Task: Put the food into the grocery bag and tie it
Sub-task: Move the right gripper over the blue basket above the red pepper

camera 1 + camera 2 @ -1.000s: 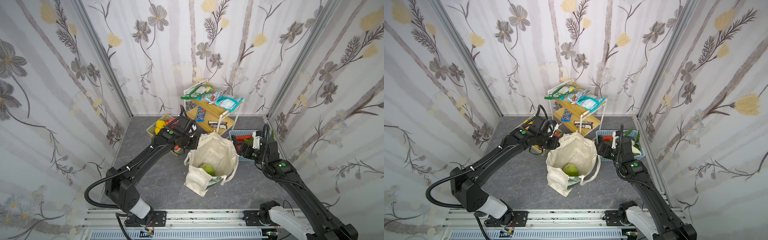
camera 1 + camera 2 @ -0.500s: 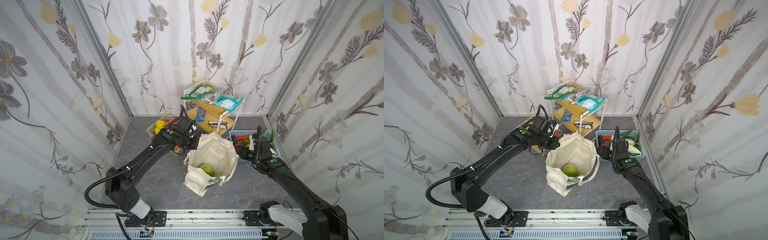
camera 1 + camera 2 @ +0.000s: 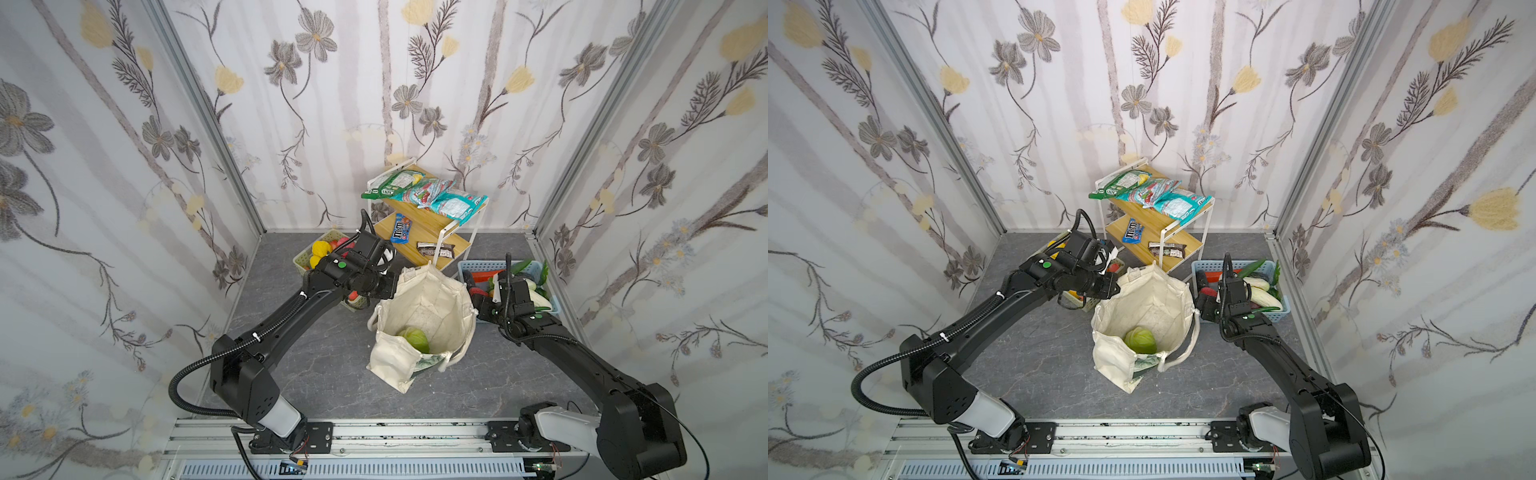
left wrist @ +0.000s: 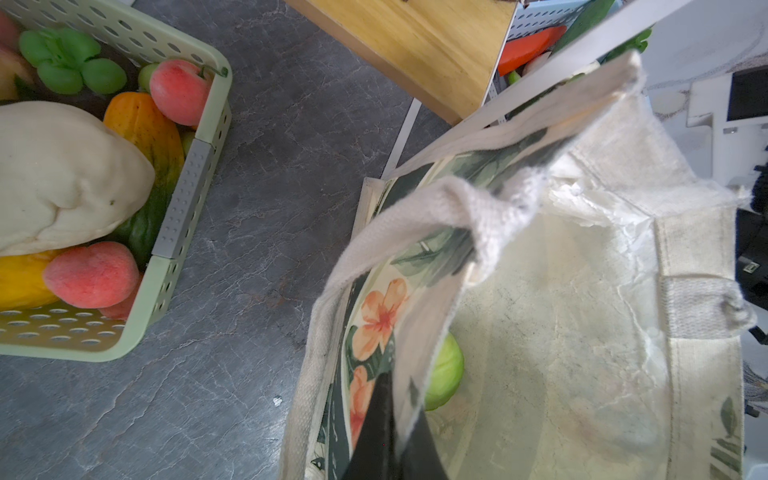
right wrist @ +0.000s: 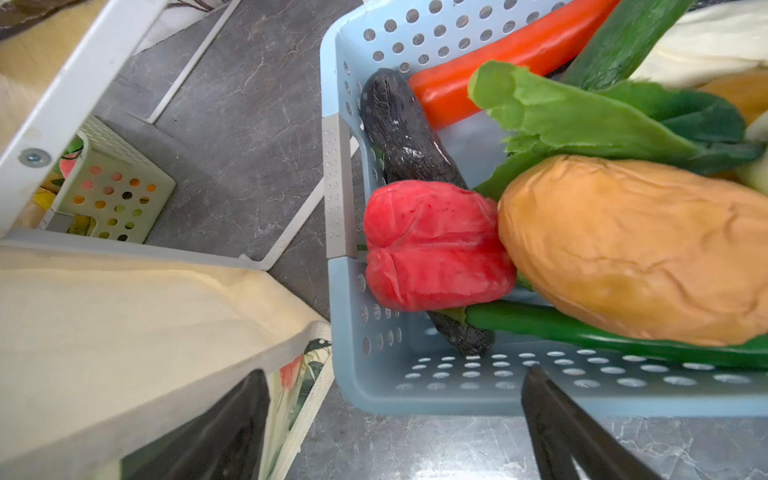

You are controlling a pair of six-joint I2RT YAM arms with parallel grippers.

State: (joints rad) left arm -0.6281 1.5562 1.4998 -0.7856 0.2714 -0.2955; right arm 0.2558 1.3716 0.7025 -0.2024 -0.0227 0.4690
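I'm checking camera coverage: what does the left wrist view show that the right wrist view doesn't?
Only left wrist: the green cabbage inside the grocery bag, peaches, and the left gripper shut on that bag's wall. Only right wrist: the red pepper, the eggplant, and a tan loaf-shaped item. Both: the bag, the pale green basket, the grey floor.

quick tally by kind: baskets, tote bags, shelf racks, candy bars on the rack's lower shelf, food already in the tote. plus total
Baskets: 2 (pale green basket, light blue basket)
Tote bag: 1
Shelf rack: 1
Candy bars on the lower shelf: 2 (blue bar, dark bar)
Food in the tote: 1 (green cabbage)
Total: 7
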